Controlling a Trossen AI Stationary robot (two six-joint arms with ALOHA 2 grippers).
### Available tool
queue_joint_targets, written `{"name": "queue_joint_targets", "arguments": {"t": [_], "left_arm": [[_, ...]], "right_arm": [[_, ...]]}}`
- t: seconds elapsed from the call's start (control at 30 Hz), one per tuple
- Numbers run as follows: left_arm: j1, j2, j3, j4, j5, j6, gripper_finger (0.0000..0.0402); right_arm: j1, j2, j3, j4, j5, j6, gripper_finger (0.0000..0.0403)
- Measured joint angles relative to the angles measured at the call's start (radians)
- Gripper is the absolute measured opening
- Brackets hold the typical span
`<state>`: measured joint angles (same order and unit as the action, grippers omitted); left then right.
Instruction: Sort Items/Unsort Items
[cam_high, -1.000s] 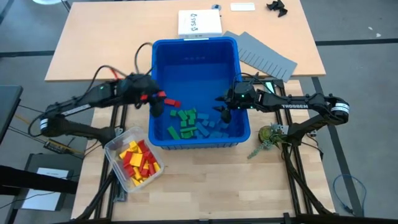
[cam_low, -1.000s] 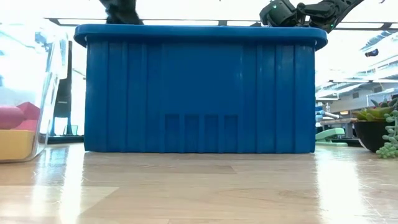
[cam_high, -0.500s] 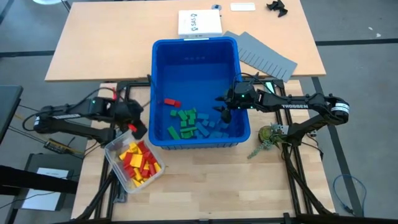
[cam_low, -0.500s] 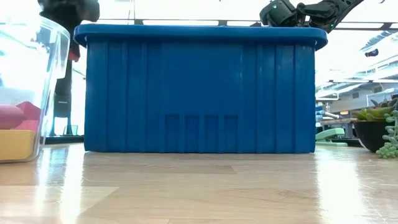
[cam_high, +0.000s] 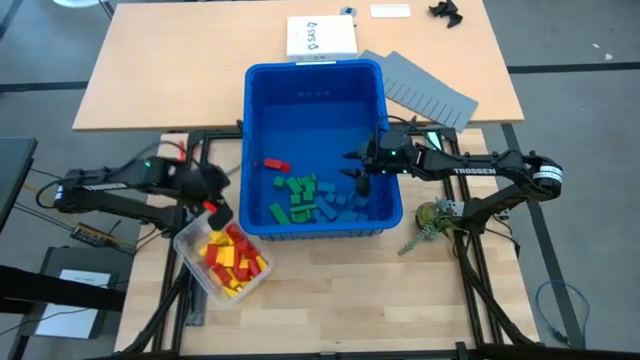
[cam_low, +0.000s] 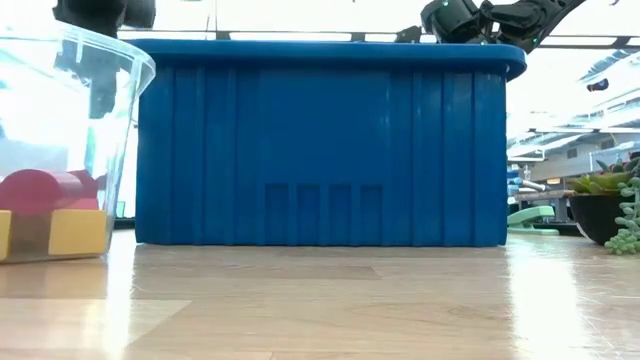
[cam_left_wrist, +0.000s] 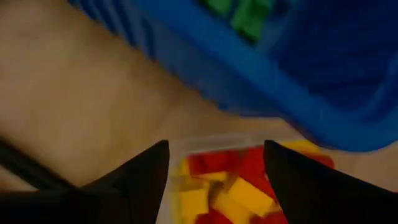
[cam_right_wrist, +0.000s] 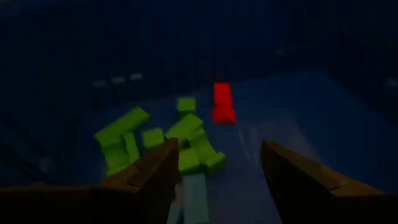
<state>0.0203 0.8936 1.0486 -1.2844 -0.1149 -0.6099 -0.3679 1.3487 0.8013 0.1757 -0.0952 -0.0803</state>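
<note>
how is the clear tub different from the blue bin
The clear tub is see-through and small; the blue bin is opaque and far larger. The tub holds red and yellow blocks; the bin holds green and blue blocks plus two red blocks. The left gripper hovers open above the tub, the right gripper open above the bin. Both sit open-topped on the table.

Glossy blue plastic bin (cam_low: 320, 150); clear shiny plastic tub (cam_high: 190, 238); smooth matt blocks (cam_high: 232, 262); pale wood counter (cam_low: 400, 300) with a sheen.
</note>
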Motion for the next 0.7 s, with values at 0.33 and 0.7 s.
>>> {"name": "queue_joint_targets", "arguments": {"t": [0.33, 0.7], "left_arm": [[-0.005, 0.013, 0.123, 0.277, -0.101, 0.227, 0.0273], [-0.005, 0.246, 0.121, 0.558, 0.046, 0.494, 0.0273]], "right_arm": [[0.061, -0.006, 0.067, -0.056, -0.020, -0.008, 0.0291], [0.211, -0.007, 0.300, -0.498, -0.090, -0.053, 0.0307]]}}
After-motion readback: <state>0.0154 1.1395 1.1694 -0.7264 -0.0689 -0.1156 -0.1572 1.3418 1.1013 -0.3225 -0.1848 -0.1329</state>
